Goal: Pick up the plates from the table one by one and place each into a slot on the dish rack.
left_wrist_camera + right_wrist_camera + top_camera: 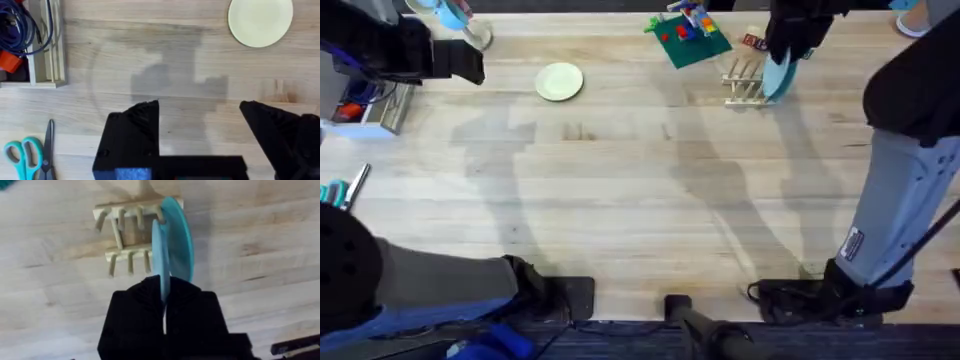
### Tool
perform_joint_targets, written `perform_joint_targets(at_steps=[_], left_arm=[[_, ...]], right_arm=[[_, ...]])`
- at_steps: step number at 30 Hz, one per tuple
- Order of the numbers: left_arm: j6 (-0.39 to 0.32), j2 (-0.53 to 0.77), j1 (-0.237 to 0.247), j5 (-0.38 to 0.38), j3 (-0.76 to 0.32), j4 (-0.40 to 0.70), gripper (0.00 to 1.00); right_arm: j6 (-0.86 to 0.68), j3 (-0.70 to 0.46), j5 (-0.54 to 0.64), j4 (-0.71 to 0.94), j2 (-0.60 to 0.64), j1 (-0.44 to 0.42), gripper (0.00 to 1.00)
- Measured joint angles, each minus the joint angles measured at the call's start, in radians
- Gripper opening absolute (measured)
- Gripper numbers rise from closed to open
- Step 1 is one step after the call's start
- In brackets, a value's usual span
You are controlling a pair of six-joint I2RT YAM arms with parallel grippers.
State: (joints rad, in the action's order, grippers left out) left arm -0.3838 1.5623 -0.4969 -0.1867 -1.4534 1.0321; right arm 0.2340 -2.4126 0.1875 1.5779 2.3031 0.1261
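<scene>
Right gripper was clamped on the blue plate above the dish rack. Left gripper was open, empty. Risk: plate striking pegs, tipping rack.

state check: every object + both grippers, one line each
light blue plate: on edge, pinched in the right gripper, at the rack
teal plate: upright in the dish rack's end slot
cream-white plate: flat on the table, untouched
dish rack: upright, other slots free
right gripper: shut on the plate
left gripper: open, holding nothing
</scene>
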Motion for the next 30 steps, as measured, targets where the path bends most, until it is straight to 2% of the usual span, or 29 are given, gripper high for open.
perform_joint_targets(at_steps=[10, 30], left_arm=[[0.000, 0.000, 0.000, 0.000, 0.000, 0.000, 0.983], [0.000, 0.000, 0.000, 0.000, 0.000, 0.000, 0.983]], right_arm=[[-0.007, 0.002, 0.000, -0.067, 0.018, 0.001, 0.032], [-0.011, 0.002, 0.000, -0.059, 0.053, 0.002, 0.032]])
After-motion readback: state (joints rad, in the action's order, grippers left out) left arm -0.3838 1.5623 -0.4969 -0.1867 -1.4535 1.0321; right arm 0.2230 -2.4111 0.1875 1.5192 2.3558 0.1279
